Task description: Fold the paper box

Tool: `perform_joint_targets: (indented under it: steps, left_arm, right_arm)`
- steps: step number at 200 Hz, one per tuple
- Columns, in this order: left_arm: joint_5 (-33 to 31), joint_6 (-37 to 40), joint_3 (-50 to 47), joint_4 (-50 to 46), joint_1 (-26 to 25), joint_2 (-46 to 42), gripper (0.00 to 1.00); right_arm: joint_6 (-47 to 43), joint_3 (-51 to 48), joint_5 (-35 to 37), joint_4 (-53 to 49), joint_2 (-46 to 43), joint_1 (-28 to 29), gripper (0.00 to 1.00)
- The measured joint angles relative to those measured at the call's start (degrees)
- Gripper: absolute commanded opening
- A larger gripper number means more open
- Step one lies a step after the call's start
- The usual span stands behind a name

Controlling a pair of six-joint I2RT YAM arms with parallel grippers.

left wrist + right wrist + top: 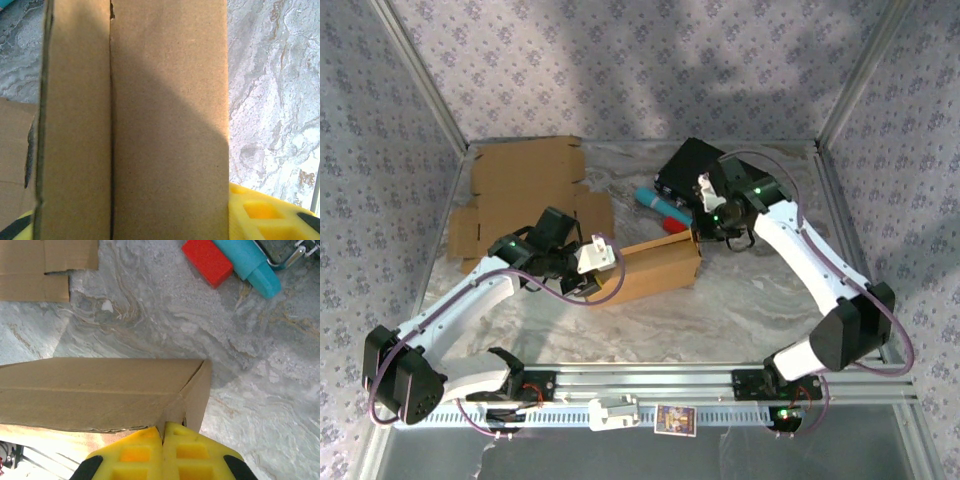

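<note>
**A:** Why work the box (pixel 655 268) at both ends?

**B:** It lies mid-table. My left gripper (pixel 603 272) is opening around one end. My right gripper (pixel 164 432) is closed tight on the other end's flap, I judge to fold it in.

**A:** What does the wrist camera add?

**B:** The right wrist shows the flap's edge between my yellow fingers (pixel 195 450). From overhead that contact is too small to tell.

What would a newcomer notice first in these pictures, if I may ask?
A brown box lies mid-table, with the left gripper opening around its left end and the right gripper pinching a flap at its right end. Behind it, a flat cardboard sheet lies at the far left. A teal tube lies beside a black case at the back, right of centre.
</note>
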Motion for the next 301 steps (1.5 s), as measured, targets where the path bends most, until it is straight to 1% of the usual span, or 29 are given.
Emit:
perform_joint_targets:
  steps: [53,101,112,127,145,169,222,241,271,301]
  left_arm:
    - [1.4,-0.2,0.6,0.1,1.3,0.9,0.48]
    - [1.6,-0.9,0.9,0.2,1.6,1.3,0.5]
    - [1.5,-1.2,0.9,0.2,1.6,1.3,0.53]
    - [1.5,-2.1,0.9,0.3,1.8,1.2,0.59]
    - [0.9,-3.8,0.9,0.8,1.9,1.0,0.7]
    - [-0.6,-5.3,0.8,2.1,1.9,-0.8,0.77]
    - [-1.3,-10.1,-0.8,2.6,3.0,-6.0,0.77]
    - [-1.9,-13.6,-0.9,2.2,4.1,-7.4,0.73]
    - [-3.3,-20.4,1.2,-0.7,4.9,-8.3,0.62]
    - [-5.3,-26.8,4.9,-5.1,5.1,-9.3,0.57]
  right_arm:
    - [-0.9,-9.2,0.6,9.5,-6.8,0.1,0.0]
    - [-1.5,-16.5,4.6,16.3,-12.0,2.6,0.0]
    - [-1.5,-17.4,5.7,17.1,-12.7,3.3,0.0]
    - [-1.5,-18.0,6.9,17.5,-13.4,3.8,0.0]
    - [-1.5,-18.1,7.7,17.3,-13.6,4.2,0.0]
    - [-1.5,-17.5,8.0,16.4,-13.4,4.6,0.0]
    - [-1.5,-17.0,8.4,15.8,-12.9,4.6,0.0]
    - [-1.5,-16.8,8.4,15.8,-12.8,4.6,0.0]
    - [-1.5,-16.2,8.6,15.2,-12.3,4.6,0.0]
    - [-1.4,-15.1,8.6,14.3,-11.5,4.6,0.0]
